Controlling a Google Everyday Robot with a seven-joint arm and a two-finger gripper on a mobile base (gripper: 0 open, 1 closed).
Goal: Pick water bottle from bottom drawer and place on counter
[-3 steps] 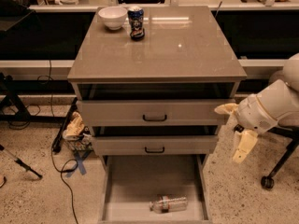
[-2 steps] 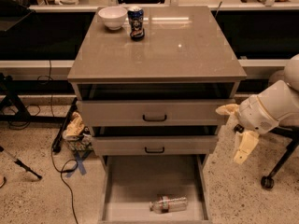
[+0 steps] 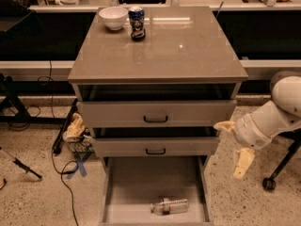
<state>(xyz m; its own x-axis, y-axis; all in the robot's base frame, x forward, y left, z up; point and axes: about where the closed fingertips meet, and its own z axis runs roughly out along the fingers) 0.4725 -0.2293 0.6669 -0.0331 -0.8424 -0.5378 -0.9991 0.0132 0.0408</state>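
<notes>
The jaws of the cream-coloured two-finger gripper [image 3: 233,147] stand released and spread wide, one finger jutting up and to the left, the other hanging downward, with nothing between them. The gripper hovers at the right side of the cabinet, level with the second drawer front and just off its right corner, carried by the only arm, white and rounded [image 3: 277,114], which comes in from the right.

The small clear crinkled plastic water bottle [image 3: 170,206] lies below the jaws and to their left, well apart from them. It rests on its side on the flat floor of the wide shallow grey bottom drawer [image 3: 141,187], which is pulled out, near the front edge and right of centre. Its long axis runs roughly left to right, nearly parallel to the drawer front; the narrower neck end seems to point left.

I judge the reach must go down and leftward, the jaws turned to close across the bottle's width.

The glossy grey-beige square counter [image 3: 160,55] above carries a white bowl [image 3: 113,17] and a dark blue printed can [image 3: 137,22] at its back left.
</notes>
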